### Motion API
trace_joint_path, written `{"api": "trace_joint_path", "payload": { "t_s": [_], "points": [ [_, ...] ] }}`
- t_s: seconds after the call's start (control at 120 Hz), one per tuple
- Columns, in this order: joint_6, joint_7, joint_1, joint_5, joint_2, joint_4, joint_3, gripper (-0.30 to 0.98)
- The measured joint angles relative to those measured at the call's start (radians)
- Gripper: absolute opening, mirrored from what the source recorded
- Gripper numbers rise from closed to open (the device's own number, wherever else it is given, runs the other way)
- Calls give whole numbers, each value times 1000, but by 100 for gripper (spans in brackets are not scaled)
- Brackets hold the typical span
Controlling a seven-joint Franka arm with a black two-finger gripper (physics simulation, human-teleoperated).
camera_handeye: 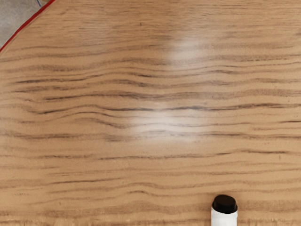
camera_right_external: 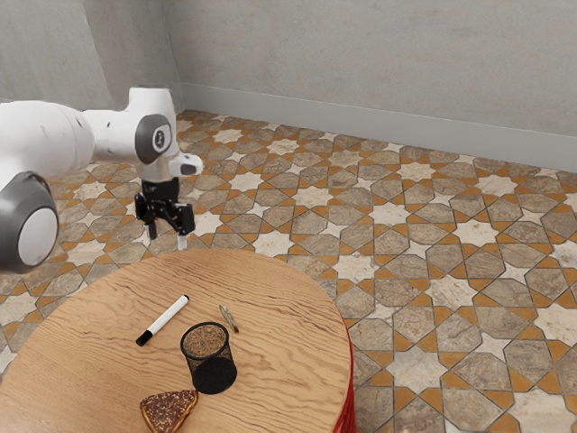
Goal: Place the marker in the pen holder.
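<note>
My gripper [camera_right_external: 167,237] hangs above the table's far edge in the exterior view, its two fingers apart with nothing between them. The white marker [camera_right_external: 166,319] with black ends lies flat on the wooden table, below and nearer the camera than the gripper. Just beside it, toward the exterior view's right, the black mesh pen holder [camera_right_external: 215,372] stands upright; no pen is visible inside. In the wrist view, one black-tipped end of the marker [camera_handeye: 225,217] shows at the lower edge, on the wood grain.
A small brownish object [camera_right_external: 229,317] lies just behind the pen holder. A brown triangular slice [camera_right_external: 169,411] is at the near side of the round table [camera_right_external: 293,347]. The table's red-trimmed edge curves through a corner of the wrist view.
</note>
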Motion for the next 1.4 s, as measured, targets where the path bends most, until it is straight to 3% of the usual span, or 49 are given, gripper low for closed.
{"api": "trace_joint_path", "payload": {
  "t_s": [0.242,0.45,0.75,0.892,1.225,1.4],
  "points": [
    [273,54,-34,52,-196,-451,-3,67],
    [415,87,-91,101,-298,-607,0,67],
    [468,53,-121,133,-474,-833,4,67],
    [474,5,-115,145,-503,-890,5,67],
    [584,-67,-108,184,-436,-893,7,67],
    [634,-87,-107,185,-423,-892,7,58]
  ]
}}
